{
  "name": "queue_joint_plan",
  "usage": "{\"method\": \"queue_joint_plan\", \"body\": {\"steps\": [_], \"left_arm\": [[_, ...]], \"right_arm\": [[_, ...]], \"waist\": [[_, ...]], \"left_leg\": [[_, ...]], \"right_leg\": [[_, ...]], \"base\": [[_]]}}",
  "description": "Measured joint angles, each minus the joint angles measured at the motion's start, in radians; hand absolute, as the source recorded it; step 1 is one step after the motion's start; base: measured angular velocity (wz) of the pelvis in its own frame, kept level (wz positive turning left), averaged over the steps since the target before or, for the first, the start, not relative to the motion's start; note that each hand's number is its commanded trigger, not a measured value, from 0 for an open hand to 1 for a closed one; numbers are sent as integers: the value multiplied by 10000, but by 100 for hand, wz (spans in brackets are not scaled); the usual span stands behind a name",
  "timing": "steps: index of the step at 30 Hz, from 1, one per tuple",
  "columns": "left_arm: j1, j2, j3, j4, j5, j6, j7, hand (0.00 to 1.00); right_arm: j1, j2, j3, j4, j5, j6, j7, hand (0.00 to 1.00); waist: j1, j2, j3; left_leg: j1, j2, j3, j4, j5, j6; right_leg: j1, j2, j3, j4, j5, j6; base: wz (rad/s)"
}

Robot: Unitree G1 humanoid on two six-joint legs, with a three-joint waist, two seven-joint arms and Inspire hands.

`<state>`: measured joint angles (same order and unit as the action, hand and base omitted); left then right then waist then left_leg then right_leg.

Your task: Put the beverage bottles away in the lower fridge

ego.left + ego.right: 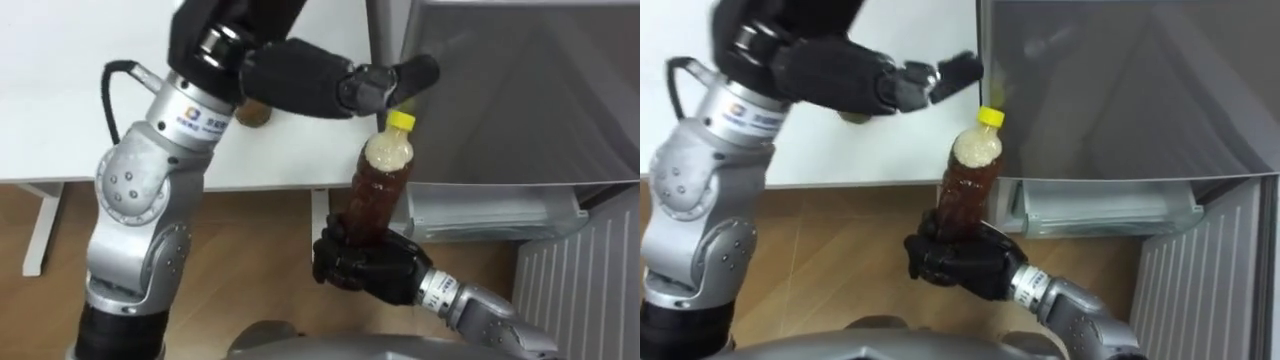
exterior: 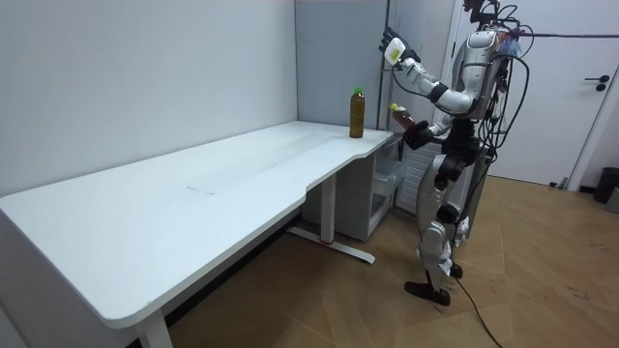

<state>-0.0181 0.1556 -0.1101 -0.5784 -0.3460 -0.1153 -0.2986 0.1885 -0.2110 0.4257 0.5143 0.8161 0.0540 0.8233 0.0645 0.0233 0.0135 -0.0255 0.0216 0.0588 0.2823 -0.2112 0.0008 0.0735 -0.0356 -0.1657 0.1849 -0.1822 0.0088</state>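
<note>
Robot: stands on the wooden floor [image 2: 542, 280] at the desk's far end, facing the fridge [image 2: 385, 188].
Right hand [image 1: 365, 262]: fingers curled tight round the lower body of the held bottle [image 1: 382, 190].
Held bottle: 1 brown drink with a yellow cap, nearly upright and leaning slightly, in front of the desk's near edge and over bare floor, touching no surface.
Left hand [image 1: 310, 80]: raised above and just left of the cap, fingers loosely extended toward the grey panel [image 1: 510, 90], holding nothing.
Second bottle [image 2: 357, 112]: brown drink with a green cap, upright on the desk near its end corner, well apart from the held one.
Desk [image 1: 60, 90]: white top whose near edge runs straight across below the left arm and ends where the grey panel begins.
Fridge interior: a clear shelf [image 1: 490, 215] shows below the panel's lower edge, just right of the held bottle.
Open room: floor lies free between the desk leg [image 1: 40, 235] and the right hand, and in the room view behind the robot.
</note>
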Motion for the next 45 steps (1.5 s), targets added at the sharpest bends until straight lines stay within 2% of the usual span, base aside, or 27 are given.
{"method": "queue_joint_plan", "body": {"steps": [2,6,11,13,17,21,23,26,28,33,39,41,45], "left_arm": [[-107,-115,349,-11,-2,-83,453,0],[-136,-146,1019,-40,79,-307,1124,0],[-122,-237,2131,-192,357,-889,2071,0],[-123,-242,2468,-380,573,-1021,2409,0],[-122,-246,3459,-561,843,-1658,3335,0],[-26,-281,4226,-560,1163,-1775,4242,0],[246,-282,4709,-554,1340,-1965,4833,0],[805,-287,5272,-481,1661,-2051,5460,0],[1119,-294,5509,-395,1689,-2052,5889,0],[1521,-317,5626,347,2084,-2045,6765,0],[1935,-326,5584,1430,2297,-1899,7677,0],[2175,-323,5386,1993,2276,-1790,8096,0],[2718,-335,4799,2904,2009,-1494,8391,0]], "right_arm": [[160,21,-17,17,-2,2,-276,100],[201,113,-277,131,-50,13,-417,100],[361,360,-819,123,-411,-26,-415,100],[488,433,-1029,124,-665,-116,-412,100],[814,454,-1213,108,-810,-221,-430,100],[1063,477,-1405,109,-838,-326,-431,100],[1106,474,-1488,109,-845,-327,-432,100],[1240,579,-1688,105,-859,-326,-432,100],[1301,673,-1746,102,-858,-326,-447,100],[1326,670,-1773,103,-879,-326,-604,100],[1393,648,-1981,52,-1127,-301,-730,100],[1490,582,-2040,-193,-1152,-232,-942,100],[1475,582,-2144,-186,-1152,-83,-1161,100]], "waist": [[214,22,-2],[446,92,-21],[644,71,-48],[711,71,-53],[990,72,-78],[1365,63,-79],[1588,51,-100],[1658,-36,-145],[1688,-77,-137],[1816,-44,-92],[1838,-69,-108],[1814,-92,-122],[1835,-95,-122]], "left_leg": [[160,5,-34,-22,-2,-3],[444,-3,-34,-180,-4,-12],[551,-20,-78,-181,29,-59],[533,-25,-136,-89,29,-60],[597,-43,-180,-120,28,-63],[779,-82,-213,-227,29,-64],[773,-111,-226,-249,31,-63],[728,-173,-388,-271,32,-60],[718,-196,-450,-271,31,-59],[703,-223,-636,-248,30,-59],[634,-258,-736,-248,28,-61],[630,-293,-776,-259,31,-56],[631,-303,-775,-286,29,-52]], "right_leg": [[145,4,-23,2,0,0],[333,3,11,6,-8,14],[469,5,-32,-24,-90,-12],[531,11,-91,-117,-90,-14],[700,7,-204,-180,-94,-19],[854,-26,-262,-227,-134,-3],[888,-40,-293,-323,-142,7],[901,-70,-412,-346,-158,34],[934,-82,-490,-364,-164,44],[1023,-83,-626,-438,-168,49],[1015,-89,-713,-509,-169,49],[1030,-125,-824,-510,-173,57],[1019,-136,-815,-514,-179,67]], "base": [[4],[-2],[3],[10],[9],[3],[3],[12],[13],[8],[4],[8],[1]]}}
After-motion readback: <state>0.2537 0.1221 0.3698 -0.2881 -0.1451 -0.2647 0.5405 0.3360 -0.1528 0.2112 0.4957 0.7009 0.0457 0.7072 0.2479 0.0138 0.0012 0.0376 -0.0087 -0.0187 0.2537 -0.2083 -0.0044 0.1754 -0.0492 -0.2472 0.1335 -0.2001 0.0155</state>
